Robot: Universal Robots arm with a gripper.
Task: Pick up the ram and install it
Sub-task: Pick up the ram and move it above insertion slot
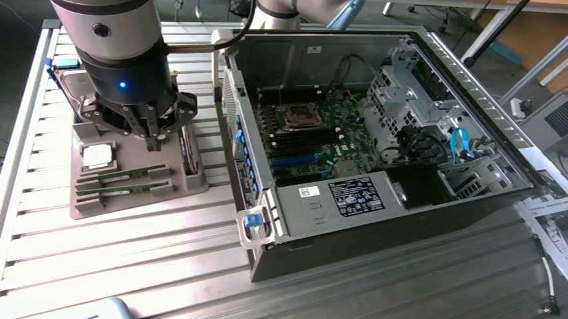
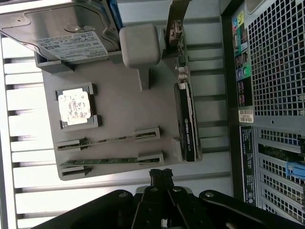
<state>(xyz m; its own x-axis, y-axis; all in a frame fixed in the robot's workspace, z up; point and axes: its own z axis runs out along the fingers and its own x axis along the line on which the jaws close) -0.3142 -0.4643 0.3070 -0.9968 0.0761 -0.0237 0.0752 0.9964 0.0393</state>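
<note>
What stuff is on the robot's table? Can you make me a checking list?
Surface: slatted metal table with a grey tray on it.
Job's things: ram and second ram lie in tray slots; open computer stands beside the tray.
Clutter: processor, hard drive and card on the tray.
Grippers: pincer shut, above the tray's edge, holding nothing.
Cables: blue cable and black cables inside the computer.
Surroundings: papers at the exterior view's right.
</note>
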